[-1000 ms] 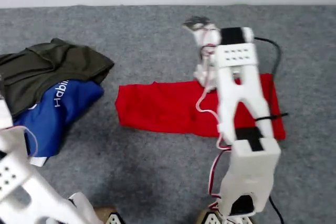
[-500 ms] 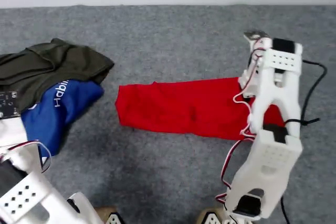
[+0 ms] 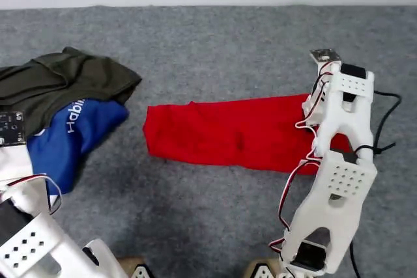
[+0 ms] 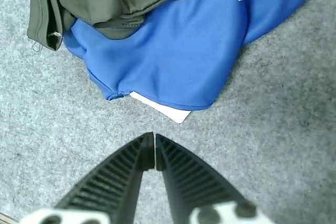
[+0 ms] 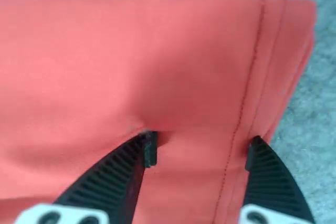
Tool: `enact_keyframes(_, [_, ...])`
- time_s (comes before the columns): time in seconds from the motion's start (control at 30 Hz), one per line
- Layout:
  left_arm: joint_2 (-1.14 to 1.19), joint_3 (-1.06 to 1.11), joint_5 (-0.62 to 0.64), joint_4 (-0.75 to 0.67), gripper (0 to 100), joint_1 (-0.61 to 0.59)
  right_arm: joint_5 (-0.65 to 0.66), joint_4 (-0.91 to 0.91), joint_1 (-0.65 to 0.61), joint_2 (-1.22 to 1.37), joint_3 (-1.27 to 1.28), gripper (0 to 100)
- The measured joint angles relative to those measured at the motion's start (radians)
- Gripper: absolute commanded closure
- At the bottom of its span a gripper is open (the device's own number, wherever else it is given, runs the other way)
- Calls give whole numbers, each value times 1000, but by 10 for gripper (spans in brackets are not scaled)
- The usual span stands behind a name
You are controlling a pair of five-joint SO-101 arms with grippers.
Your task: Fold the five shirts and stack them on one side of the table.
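Red shirt point(image 3: 221, 133) lies stretched out as a long strip across the middle of the grey table point(image 3: 195, 43). My right arm point(image 3: 339, 161) stands over the strip's right end. Through that arm's wrist camera I see the right gripper point(image 5: 202, 149) spread wide and down on the red cloth. One fingertip point(image 5: 149, 148) presses a small dimple into the fabric. The other sits on the far side of the stitched hem line, close to the shirt's edge, with nothing pinched between them.

Over on the left side of the table, the green shirt point(image 3: 58, 83) is crumpled on top of the blue shirt point(image 3: 71, 138). In the left wrist view a white corner point(image 4: 163, 109) pokes out from under the blue one.

My left arm point(image 3: 26, 245) is low at the near left corner of the table. The left gripper point(image 4: 155, 150) has its jaws pressed together, holding nothing. It points at bare grey surface just short of the blue shirt's edge and clear of the cloth. The red shirt lies well apart from that pile.
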Motion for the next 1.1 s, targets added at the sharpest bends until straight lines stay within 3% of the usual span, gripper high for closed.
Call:
enact_keyframes(0.1, [0,0,0,0,985,0,0,-5,6,-2,-12,998])
enact_keyframes(0.4, [0,0,0,0,985,0,11,51,3,-32,5,988])
enact_keyframes(0.87, [0,-57,0,0,985,0,302,44,210,-133,8,988])
enact_keyframes(1.1, [0,-57,0,0,985,0,324,221,133,-226,2,988])
